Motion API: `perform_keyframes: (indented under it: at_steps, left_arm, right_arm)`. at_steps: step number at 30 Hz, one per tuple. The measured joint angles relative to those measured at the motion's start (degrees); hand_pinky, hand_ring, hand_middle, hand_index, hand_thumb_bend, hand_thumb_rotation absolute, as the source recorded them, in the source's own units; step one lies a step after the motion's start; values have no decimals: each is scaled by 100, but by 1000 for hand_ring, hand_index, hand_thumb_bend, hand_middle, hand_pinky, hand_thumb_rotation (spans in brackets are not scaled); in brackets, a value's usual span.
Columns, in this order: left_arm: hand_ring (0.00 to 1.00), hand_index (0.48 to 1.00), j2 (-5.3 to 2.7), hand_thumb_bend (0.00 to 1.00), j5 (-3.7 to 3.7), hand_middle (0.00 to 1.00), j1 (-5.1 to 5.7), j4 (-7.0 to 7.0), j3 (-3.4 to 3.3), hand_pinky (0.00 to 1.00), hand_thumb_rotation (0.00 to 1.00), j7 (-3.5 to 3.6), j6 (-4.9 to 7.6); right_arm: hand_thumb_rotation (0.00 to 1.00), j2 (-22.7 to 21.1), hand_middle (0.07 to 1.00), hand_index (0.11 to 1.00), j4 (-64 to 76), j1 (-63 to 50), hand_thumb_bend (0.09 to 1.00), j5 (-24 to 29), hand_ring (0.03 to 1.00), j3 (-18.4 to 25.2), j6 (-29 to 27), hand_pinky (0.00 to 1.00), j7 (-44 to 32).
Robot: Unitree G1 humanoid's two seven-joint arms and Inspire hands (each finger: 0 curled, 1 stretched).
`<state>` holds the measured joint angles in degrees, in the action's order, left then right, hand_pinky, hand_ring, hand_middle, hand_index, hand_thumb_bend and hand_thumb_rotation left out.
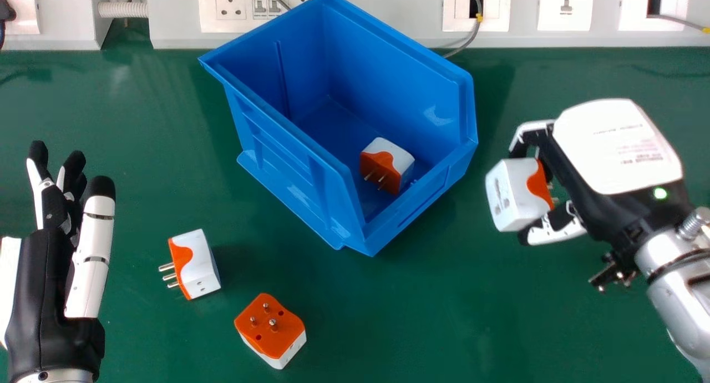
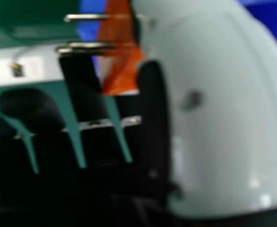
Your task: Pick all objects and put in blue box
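My left hand (image 1: 50,300) is spread left of the blue box (image 1: 383,77); nearer me, one adapter (image 1: 198,263) points its pins left, another adapter (image 1: 269,330) up. Inside lies a third adapter (image 1: 391,160). Right of the box, my right hand (image 1: 615,147) pinches a fourth adapter (image 1: 511,197), pins palmward, long axis roughly near-to-far.

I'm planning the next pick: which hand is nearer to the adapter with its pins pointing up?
Left. The left hand is to the left of the adapter; the right hand is farther away, right of the blue box.
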<state>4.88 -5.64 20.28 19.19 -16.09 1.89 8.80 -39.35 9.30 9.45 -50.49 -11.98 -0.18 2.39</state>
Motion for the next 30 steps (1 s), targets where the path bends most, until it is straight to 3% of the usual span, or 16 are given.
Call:
perform_keyframes:
  at_steps: [3,9,16,24,30]
  left_arm:
    - [1000,995,0,400,-5,991,-19,-17,1,1000,804,38,2]
    - [1000,996,-4,369,0,992,-25,-34,1,1000,783,38,13]
    - [1000,1000,-10,369,-9,998,-41,-53,7,1000,784,61,65]
    - [1000,994,-11,392,-6,990,-14,-65,1,1000,781,59,103]
    - [1000,980,-12,377,109,981,95,-44,0,994,817,14,145]
  right_arm:
    - [155,29,165,469,3,282,487,-52,97,10,-156,54,20]
    - [143,335,186,472,-46,1086,493,-192,117,-27,-266,71,-157]
    - [145,986,196,469,-976,2298,489,-224,124,-456,-326,77,-354]
    - [157,1710,266,471,-2676,3531,485,-455,205,-1031,-361,137,-164]
    - [151,2242,370,478,-3577,4187,487,-435,289,-1315,-267,203,-113]
